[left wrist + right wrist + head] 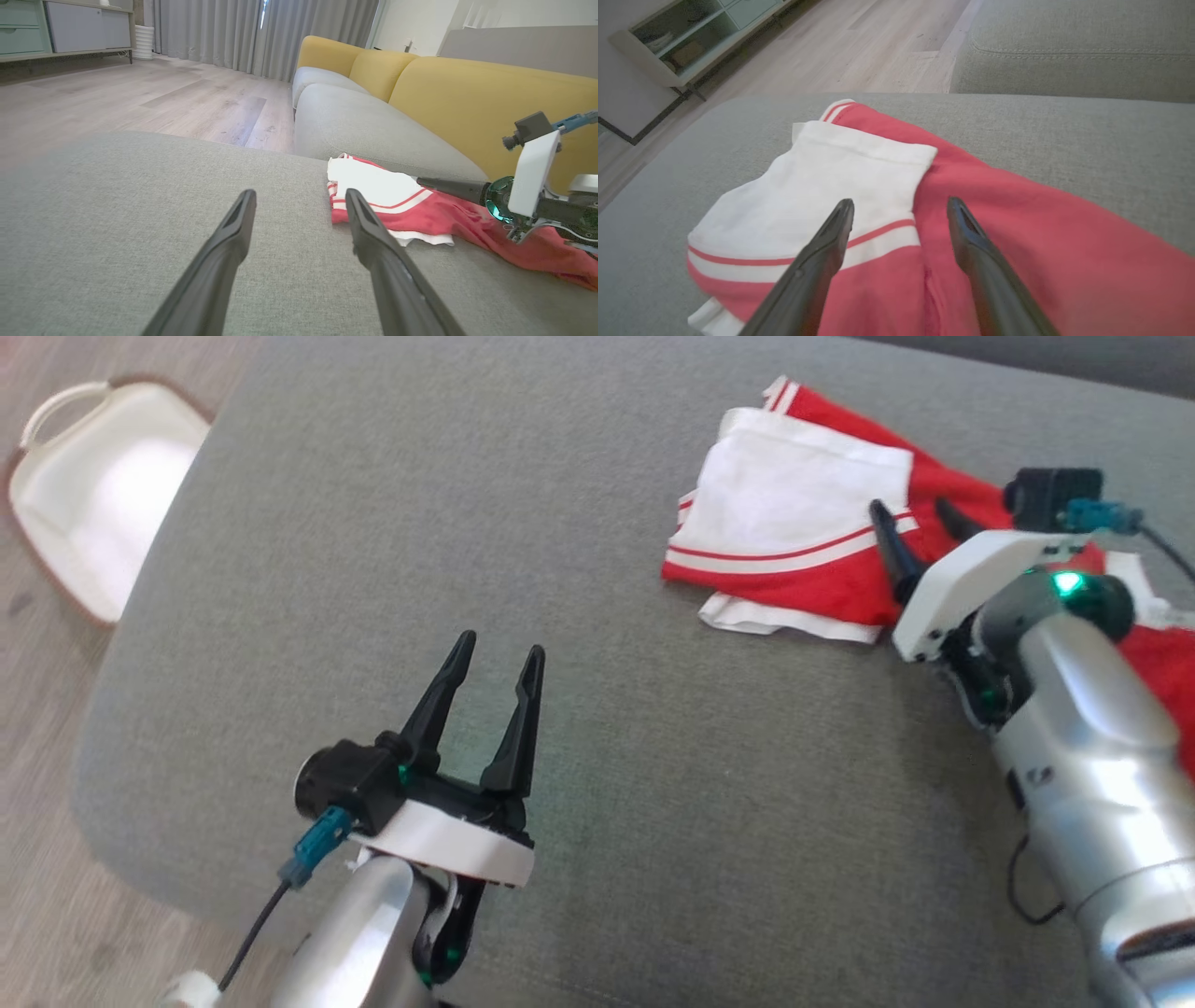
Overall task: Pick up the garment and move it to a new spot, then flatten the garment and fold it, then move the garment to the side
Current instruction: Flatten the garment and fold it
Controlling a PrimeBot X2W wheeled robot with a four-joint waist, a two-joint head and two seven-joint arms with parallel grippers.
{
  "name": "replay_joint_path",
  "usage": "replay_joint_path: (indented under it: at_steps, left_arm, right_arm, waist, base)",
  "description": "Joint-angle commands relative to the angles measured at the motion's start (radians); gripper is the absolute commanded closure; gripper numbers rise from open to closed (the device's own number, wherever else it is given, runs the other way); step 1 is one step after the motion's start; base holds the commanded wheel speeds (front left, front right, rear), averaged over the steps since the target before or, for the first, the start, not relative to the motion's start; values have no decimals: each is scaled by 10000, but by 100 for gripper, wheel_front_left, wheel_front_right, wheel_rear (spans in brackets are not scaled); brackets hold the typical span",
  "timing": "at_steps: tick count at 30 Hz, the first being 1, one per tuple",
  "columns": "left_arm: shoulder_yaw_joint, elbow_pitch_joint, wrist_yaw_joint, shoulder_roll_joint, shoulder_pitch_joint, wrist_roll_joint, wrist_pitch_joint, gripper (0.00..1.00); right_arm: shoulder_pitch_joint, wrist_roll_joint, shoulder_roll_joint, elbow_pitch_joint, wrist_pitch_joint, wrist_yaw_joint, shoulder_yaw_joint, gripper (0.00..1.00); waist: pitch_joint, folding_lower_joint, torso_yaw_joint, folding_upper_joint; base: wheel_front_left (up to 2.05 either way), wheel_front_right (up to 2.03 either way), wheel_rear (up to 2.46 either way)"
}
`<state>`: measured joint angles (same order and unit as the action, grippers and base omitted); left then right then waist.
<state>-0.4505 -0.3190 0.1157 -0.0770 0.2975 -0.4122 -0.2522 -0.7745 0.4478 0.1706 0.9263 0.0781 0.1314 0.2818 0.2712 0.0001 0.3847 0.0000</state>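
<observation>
Head view: the red and white garment (803, 513) lies rumpled near the far right edge of the grey cushion (607, 756), with a white panel lying across its top. The right gripper (911, 505) sits over the red part, fingers apart, nothing pinched between them; whether the tips touch the cloth I cannot tell. The left gripper (499, 644) hangs over bare cushion toward the near left corner, well apart from the garment, fingers spread and empty. A white basket (103, 495) stands on the floor (37, 784) past the far left corner.
</observation>
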Motion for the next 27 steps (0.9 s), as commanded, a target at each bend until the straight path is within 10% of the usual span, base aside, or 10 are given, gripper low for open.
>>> replay_joint_path:
  at_steps: [1, 12, 14, 27]
  left_arm:
    - [319, 246, 41, -39, 373, 69, -95, 0]
    - [272, 55, 134, 183, 508, 207, -95, 0]
    - [300, 20, 138, 195, 513, 224, -95, 0]
    - [287, -93, 148, 235, 433, 203, -95, 0]
  right_arm:
    - [-360, 69, -13, -166, 14, -7, 185, 0]
    - [-1225, 850, -96, 860, -251, -7, 1446, 6]
    - [-1249, 1020, -68, 809, -346, -7, 1770, 100]
    - [-2034, 1707, 872, -82, -2019, -7, 3409, 100]
  waist:
    - [167, -1, 173, 0]
    - [497, -1, 364, 0]
    - [481, -1, 335, 0]
    - [33, -1, -88, 0]
  base:
    - [0, 0, 0]
    - [0, 0, 0]
    - [0, 0, 0]
    - [0, 0, 0]
